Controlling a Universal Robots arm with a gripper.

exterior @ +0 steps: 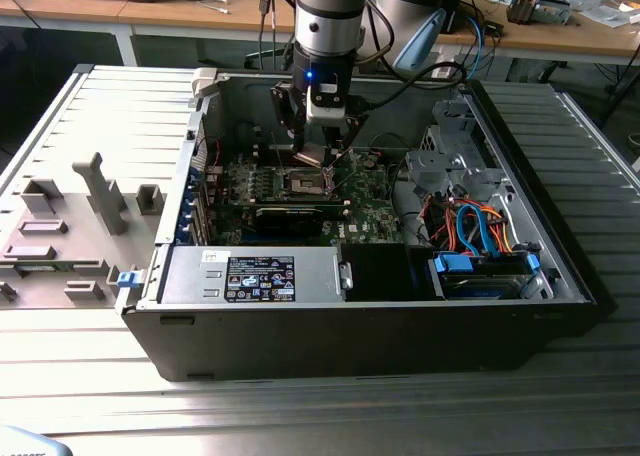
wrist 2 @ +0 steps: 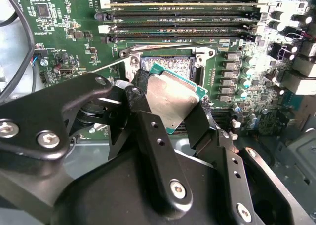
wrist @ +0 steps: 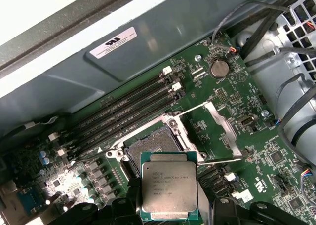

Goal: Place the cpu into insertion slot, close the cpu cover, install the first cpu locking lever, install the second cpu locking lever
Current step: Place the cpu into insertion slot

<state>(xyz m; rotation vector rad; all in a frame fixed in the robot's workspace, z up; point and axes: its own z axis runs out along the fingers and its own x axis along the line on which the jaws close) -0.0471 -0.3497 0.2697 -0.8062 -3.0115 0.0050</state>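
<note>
Clearly the cpu point(wrist 2: 173, 104) is pinched between the fingers point(wrist 2: 153, 141), just above the insertion slot point(wrist 2: 167, 64).

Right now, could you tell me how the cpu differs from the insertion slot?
The cpu shows a dull silver top with a green edge; the insertion slot is dark inside a silvery rim. The cpu is clamped in the gripper above the motherboard; the insertion slot sits fixed on it, empty. Both are square.
</note>
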